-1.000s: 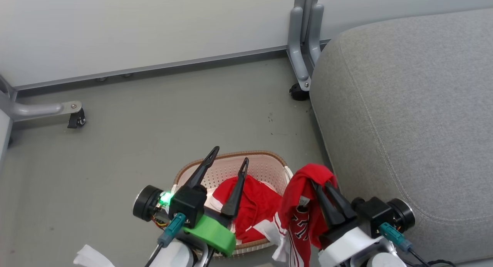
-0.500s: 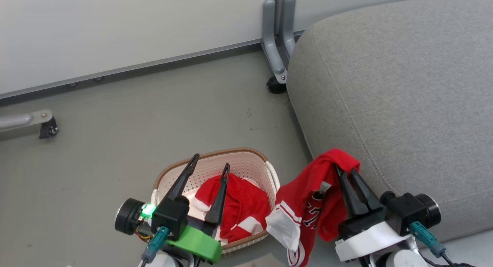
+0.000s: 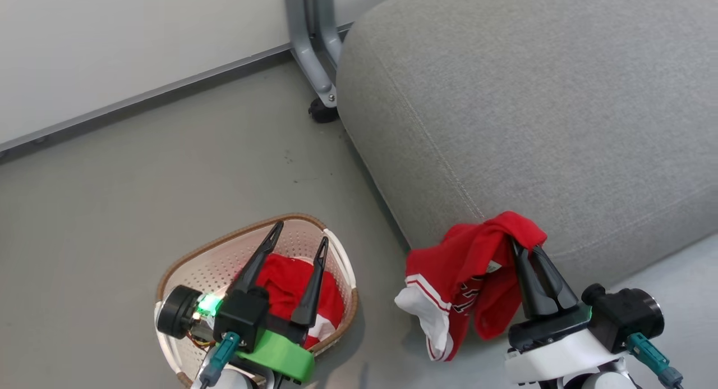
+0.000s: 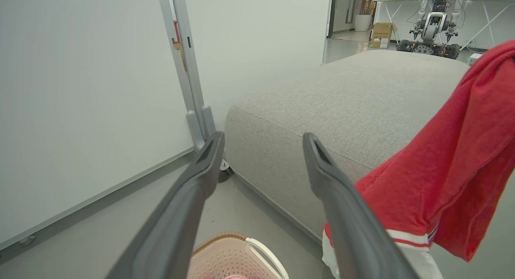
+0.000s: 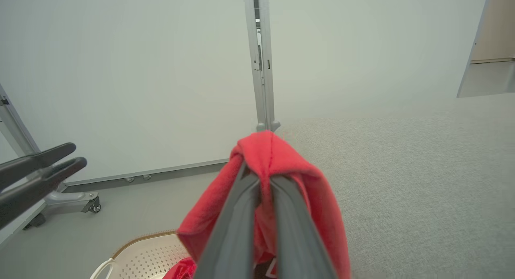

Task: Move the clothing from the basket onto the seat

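Slippage is your main risk: the right gripper (image 3: 524, 246) is pinched closed on just one fold of the red garment (image 3: 471, 265). Most of the cloth hangs free beside the near edge of the seat (image 3: 533, 97) — a snag on that edge could drag it loose. It is soft red fabric with a white striped hem, bunched and drooping. The second garment (image 3: 286, 279) lies crumpled in the basket (image 3: 224, 237), under the left gripper (image 3: 302, 232) — jaws wide, nothing between them.
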Motion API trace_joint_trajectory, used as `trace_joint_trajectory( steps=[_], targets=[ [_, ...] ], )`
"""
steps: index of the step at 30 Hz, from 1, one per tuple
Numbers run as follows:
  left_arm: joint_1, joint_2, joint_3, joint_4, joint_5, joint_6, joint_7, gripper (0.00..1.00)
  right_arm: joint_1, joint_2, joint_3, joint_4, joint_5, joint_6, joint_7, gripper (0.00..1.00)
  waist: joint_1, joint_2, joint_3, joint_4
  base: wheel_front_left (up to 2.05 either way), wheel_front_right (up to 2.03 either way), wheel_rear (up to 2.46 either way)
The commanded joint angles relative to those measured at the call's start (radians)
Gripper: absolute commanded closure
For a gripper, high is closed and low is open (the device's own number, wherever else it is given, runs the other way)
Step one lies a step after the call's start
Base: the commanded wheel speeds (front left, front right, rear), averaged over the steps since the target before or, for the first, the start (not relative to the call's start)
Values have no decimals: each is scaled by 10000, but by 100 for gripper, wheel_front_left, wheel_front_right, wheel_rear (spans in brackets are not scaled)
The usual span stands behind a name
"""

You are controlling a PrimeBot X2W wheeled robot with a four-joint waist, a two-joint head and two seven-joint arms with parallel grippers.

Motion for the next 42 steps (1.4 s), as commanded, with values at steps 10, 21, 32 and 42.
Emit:
trace_joint_trajectory(
  steps=[10,21,32,42],
  targets=[
    [-330,216,-20,58,349,-317,-2,0,-765,-9,-950,-405,436,-3,-34,100,0,0,1034,-1045,0,0,0],
    [-1627,674,-501,-247,958,-889,386,0,-5157,-1,-3912,28,68,-1,-33,100,0,0,3098,-244,0,0,0],
    [-2789,1258,-700,-1045,1530,-1011,1071,0,-10688,-1268,-6259,1842,-410,-1,-33,100,0,0,5557,479,0,0,0],
    [-3142,1189,-842,-1007,1599,-982,922,0,-11091,-1594,-6713,4055,-975,-3,-31,100,0,0,6228,791,0,0,0]
  ],
)
